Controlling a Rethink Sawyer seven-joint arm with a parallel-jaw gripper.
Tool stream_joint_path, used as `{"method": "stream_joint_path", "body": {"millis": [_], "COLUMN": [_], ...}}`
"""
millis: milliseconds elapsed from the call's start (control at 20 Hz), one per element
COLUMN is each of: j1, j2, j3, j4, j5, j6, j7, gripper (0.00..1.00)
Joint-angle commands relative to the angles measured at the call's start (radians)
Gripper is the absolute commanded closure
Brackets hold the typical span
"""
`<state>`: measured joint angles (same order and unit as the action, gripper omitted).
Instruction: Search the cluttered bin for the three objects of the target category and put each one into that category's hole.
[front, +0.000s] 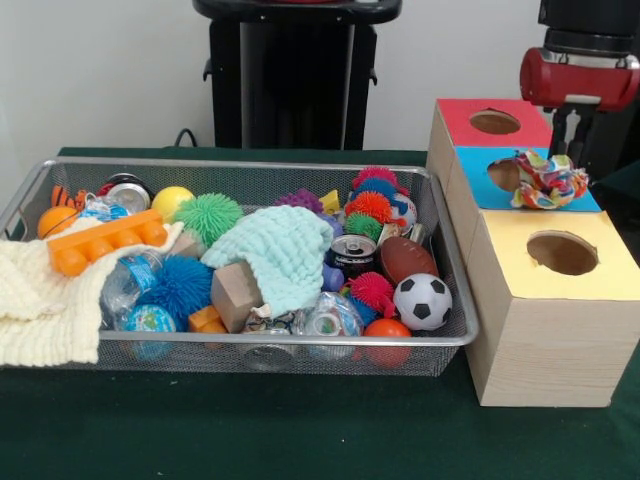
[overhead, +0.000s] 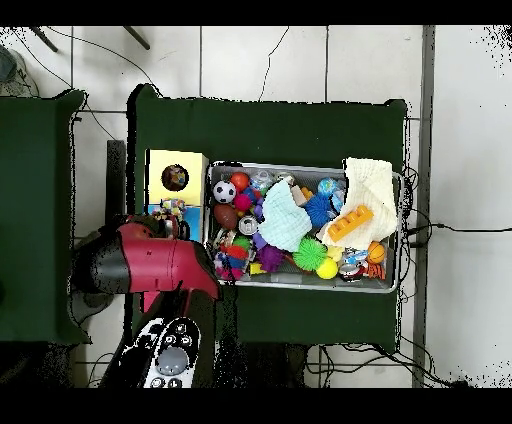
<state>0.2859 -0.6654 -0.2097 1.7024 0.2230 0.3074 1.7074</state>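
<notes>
Hanging toy: a knotted rag toy (front: 548, 181) in pink, yellow, green and white, bunched into a loose ball, sits under the gripper (front: 560, 150) over the blue panel of the box (front: 545, 330), just beside the blue hole (front: 506, 175).
Arm: red and black arm (overhead: 150, 265) reaches down over the box at the bin's end; in the overhead view its red body covers the box's far part.
Fingers: clasped on the rag toy, which hides their tips.
Holes: three, one each in red (front: 494, 122), blue and yellow (front: 562, 252) panels.
Bin: one wire mesh bin (front: 250, 345), full of clutter.
Counted in bin: one soccer ball (front: 422, 301), one football (front: 407, 258), at least two cans, one mint cloth (front: 283, 250), one cream cloth (front: 40, 300), one orange block (front: 108, 242), one wooden block (front: 236, 295).
Spiky balls: several, in green, blue, red and purple.
</notes>
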Motion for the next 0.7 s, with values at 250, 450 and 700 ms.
{"method": "stream_joint_path", "body": {"millis": [250,450,700], "j1": [-0.038,-0.045,-0.029], "j2": [0.116,0.153,0.183], "j3": [0.035,0.038,0.011], "j4": [-0.112,-0.134,-0.183], "j5": [0.089,0.085,0.088], "j6": [-0.005,-0.028,0.007], "j7": [0.237,0.219,0.228], "gripper": [1.0,1.0,1.0]}}
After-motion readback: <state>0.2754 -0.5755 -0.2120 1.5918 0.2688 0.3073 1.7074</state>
